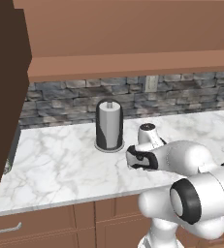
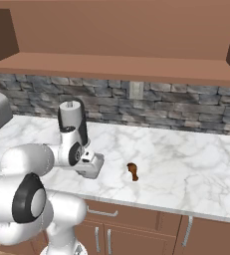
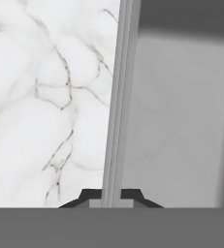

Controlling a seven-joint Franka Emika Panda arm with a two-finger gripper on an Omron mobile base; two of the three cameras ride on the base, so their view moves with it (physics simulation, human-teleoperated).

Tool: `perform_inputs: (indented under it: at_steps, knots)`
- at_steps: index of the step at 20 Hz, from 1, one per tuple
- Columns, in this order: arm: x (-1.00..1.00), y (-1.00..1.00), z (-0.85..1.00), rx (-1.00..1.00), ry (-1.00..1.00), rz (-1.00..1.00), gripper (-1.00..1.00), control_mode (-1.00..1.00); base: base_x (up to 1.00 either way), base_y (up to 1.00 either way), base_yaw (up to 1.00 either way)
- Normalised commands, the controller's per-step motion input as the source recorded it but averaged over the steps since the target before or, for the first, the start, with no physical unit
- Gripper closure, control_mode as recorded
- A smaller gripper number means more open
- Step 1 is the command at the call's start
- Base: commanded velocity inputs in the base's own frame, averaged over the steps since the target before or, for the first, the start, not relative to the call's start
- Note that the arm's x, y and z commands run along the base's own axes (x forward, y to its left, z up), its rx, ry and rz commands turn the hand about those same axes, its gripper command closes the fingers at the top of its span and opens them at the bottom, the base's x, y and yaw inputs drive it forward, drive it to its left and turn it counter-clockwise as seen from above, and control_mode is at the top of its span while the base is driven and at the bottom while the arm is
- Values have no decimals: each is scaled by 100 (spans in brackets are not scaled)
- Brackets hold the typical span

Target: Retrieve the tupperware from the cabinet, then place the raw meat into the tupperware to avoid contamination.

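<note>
- Grey translucent tupperware [image 3: 176, 121], one: its thin wall runs straight up from between the fingertips in the hand view, with the shallow interior to one side and marble to the other. Jaws closed on that rim.
- Gripper [image 2: 93, 168], one: low over the countertop [image 1: 60, 160], near the front edge, with the container's pale body at its tip in the right base view.
- Raw meat [image 2: 132, 171], one: a reddish-brown chunk with a tapered end, lying on the marble near the gripper but apart from it.
- Cabinet [image 1: 4, 92], one door seen: dark brown, standing open at the far left.
- Paper towel roll [image 1: 109, 125], one: upright on its dark holder, behind the arm.
- Wall outlet [image 2: 136, 90], one, on the stone backsplash.
- Step in hand, as judged: container is out of the cabinet and being brought to the counter.
- Next move calls for: setting it flat close to the meat, letting go, then picking up the chunk and lowering it inside.
</note>
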Motion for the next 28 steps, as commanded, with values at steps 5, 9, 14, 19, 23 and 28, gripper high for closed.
perform_inputs:
  at_steps: [5,9,14,19,23,28]
  knots:
    - [20,-7,-31,0,-2,1,100,-100,0,0,0]
    - [13,-6,-36,0,-4,0,100,-100,0,0,0]
    - [9,-2,-47,0,-2,0,-100,-100,0,0,0]
    - [-5,-15,-12,2,-2,0,-100,-100,0,0,0]
    - [-13,-11,2,0,-8,0,-100,-100,0,0,0]
    - [-15,-3,8,0,-10,1,-100,-100,0,0,0]
